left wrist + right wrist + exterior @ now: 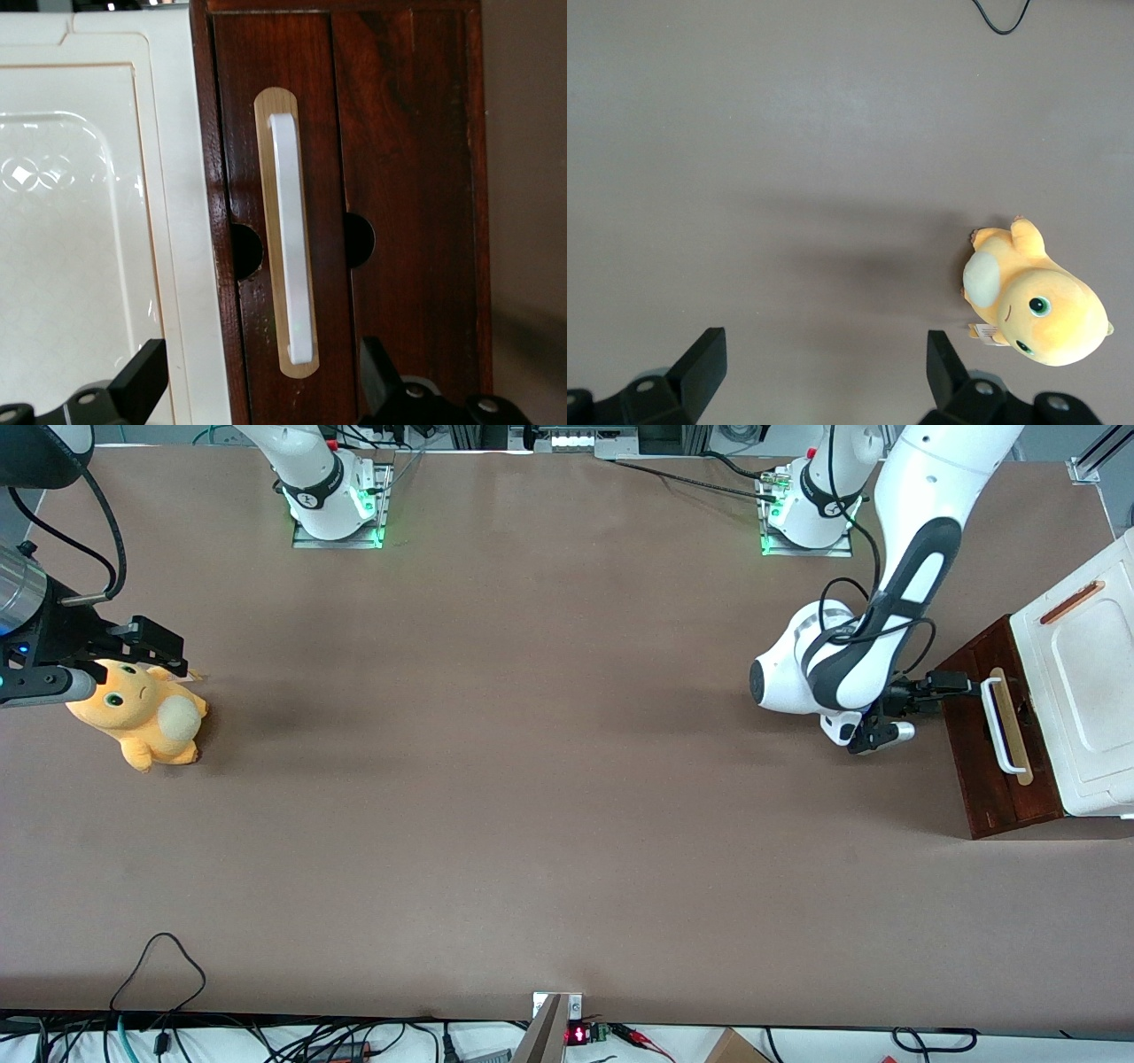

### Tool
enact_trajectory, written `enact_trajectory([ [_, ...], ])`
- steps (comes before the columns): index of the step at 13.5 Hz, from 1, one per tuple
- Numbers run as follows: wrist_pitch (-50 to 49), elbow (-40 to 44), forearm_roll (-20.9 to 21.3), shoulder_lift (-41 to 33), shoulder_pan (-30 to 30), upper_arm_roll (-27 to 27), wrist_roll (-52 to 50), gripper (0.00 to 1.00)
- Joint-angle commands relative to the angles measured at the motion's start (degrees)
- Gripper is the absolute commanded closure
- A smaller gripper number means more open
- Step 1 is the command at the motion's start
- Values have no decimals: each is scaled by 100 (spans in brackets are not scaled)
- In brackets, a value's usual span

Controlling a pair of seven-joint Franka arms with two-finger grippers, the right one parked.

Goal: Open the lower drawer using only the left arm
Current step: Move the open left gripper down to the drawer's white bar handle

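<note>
The lower drawer (pixel 985 766) has a dark reddish-brown front (pixel 283 106) on the cabinet toward the working arm's end of the table, and it looks shut. Its white loop handle (pixel 1000 726) (pixel 292 239) lies on a pale wood strip. The left arm (pixel 917 558) reaches down in front of the drawer. Its black gripper (pixel 964 687) (pixel 261 367) is open at the handle's end farther from the front camera. One finger (pixel 142 376) stands over the white panel, the other (pixel 376 372) over the dark wood. Neither touches the handle.
The cabinet's white top panel (pixel 1094 682) carries a copper-coloured slot (pixel 1072 602). An orange plush toy (pixel 142 717) (pixel 1036 305) lies toward the parked arm's end. Both arm bases (pixel 806 514) stand at the table's edge farthest from the front camera. Cables (pixel 159 974) trail over the nearest edge.
</note>
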Motion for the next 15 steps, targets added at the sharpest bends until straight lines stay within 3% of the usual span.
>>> enact_trajectory([
  [1,-285,43,271,307,29,-2,-349,5],
  [4,-93,174,1017,421,213,314,-253,6],
  [8,-13,219,1036,535,213,402,-165,22],
  [15,145,412,1177,703,231,604,-60,36],
])
